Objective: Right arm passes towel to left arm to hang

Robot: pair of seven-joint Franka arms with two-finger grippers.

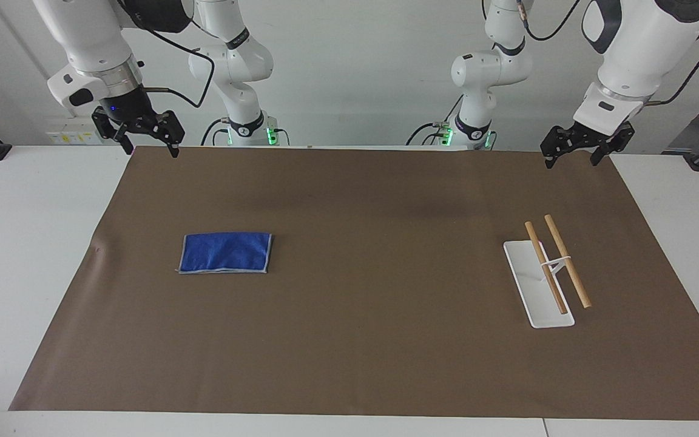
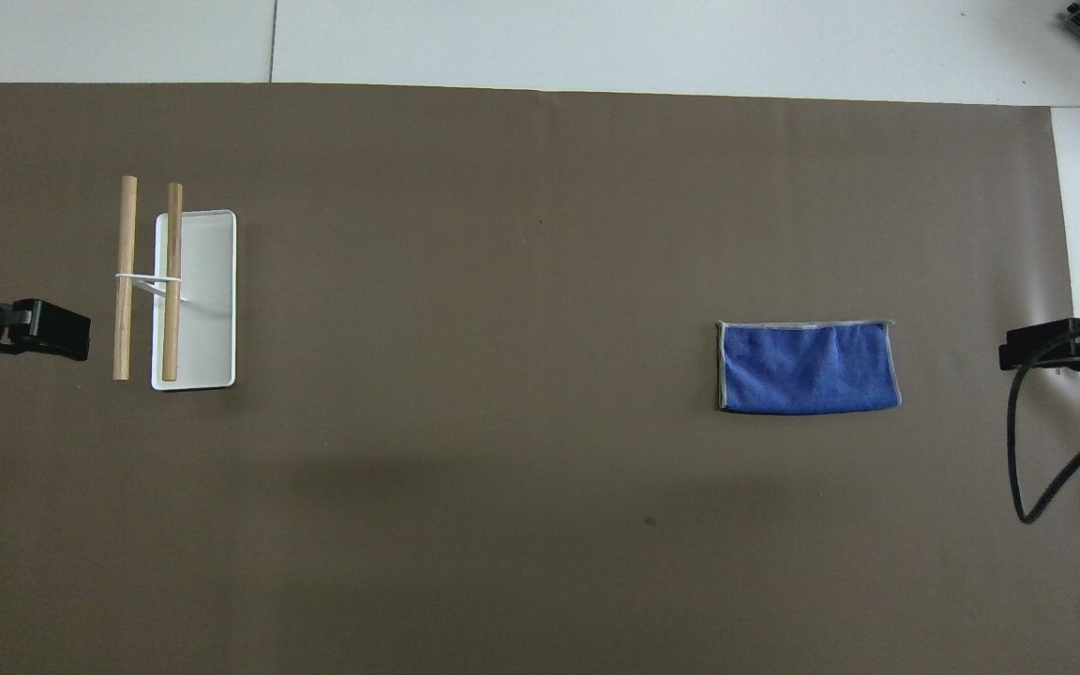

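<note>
The towel (image 1: 226,253) (image 2: 808,367), bright blue with pale grey edging, lies flat and folded on the brown mat toward the right arm's end of the table. Nothing touches it. My right gripper (image 1: 150,147) hangs open and empty in the air above the mat's edge at that end, well clear of the towel. A rack with two wooden rods (image 1: 557,262) (image 2: 148,278) on a white base stands toward the left arm's end. Over the mat's edge there, my left gripper (image 1: 571,160) waits raised, open and empty.
The brown mat (image 1: 374,340) covers most of the white table (image 1: 22,243). A black cable (image 2: 1032,450) loops down from the right arm over the mat's edge. Between towel and rack lies bare mat.
</note>
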